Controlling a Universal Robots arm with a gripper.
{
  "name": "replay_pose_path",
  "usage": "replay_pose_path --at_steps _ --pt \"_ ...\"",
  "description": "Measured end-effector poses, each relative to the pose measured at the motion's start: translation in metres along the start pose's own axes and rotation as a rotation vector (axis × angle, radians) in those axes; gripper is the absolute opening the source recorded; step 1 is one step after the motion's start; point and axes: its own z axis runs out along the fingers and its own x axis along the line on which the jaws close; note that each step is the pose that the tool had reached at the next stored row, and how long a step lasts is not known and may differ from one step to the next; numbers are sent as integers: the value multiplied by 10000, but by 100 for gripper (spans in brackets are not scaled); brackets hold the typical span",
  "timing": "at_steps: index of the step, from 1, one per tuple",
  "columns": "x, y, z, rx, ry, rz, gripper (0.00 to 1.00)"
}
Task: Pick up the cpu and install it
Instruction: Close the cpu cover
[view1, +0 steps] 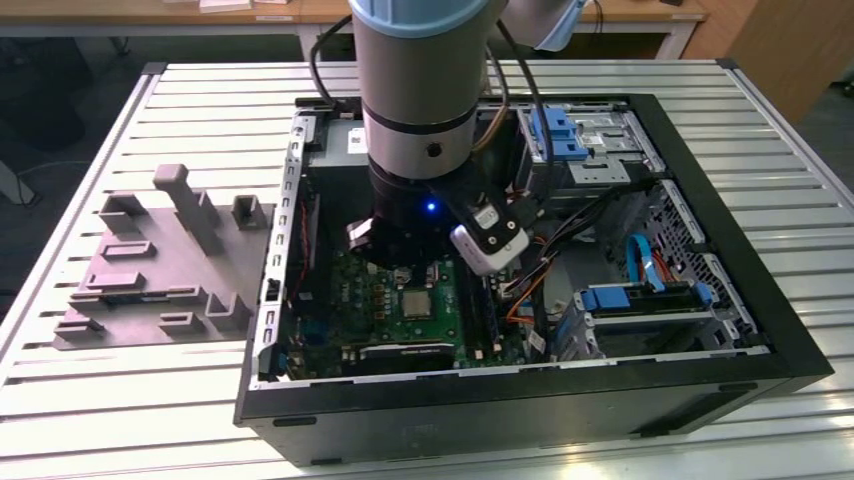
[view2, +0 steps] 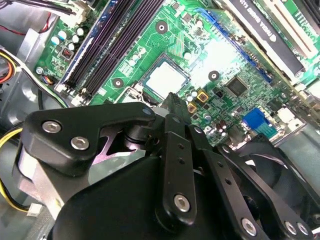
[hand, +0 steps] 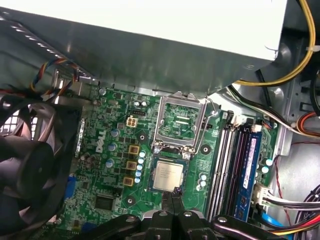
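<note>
Exterior view: the arm (view1: 420, 100) is reaching into the computer case (view1: 534, 415) on the desk (view1: 134, 400); the cpu (view1: 418, 303) is lying flat on the motherboard (view1: 447, 325).
Second wrist view: the jaws are clenching on nothing, tips hanging just beside the cpu.
First wrist view: the metal frame (hand: 180, 122) is standing open beside the cpu.
Risk: the clenched tips are probably risking catching the cpu's edge and tilting it.

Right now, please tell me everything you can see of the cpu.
The cpu is a small flat square chip with a silvery-grey metal top and a pale rim. It lies flat, seated on the green motherboard, beside the socket's open metal frame. The gripper hovers at its edge; contact is unclear.
</note>
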Motion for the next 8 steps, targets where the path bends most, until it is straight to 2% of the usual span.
replay_pose_path --at_steps 8 --pt "0 0 1 -6 14 -789 11"
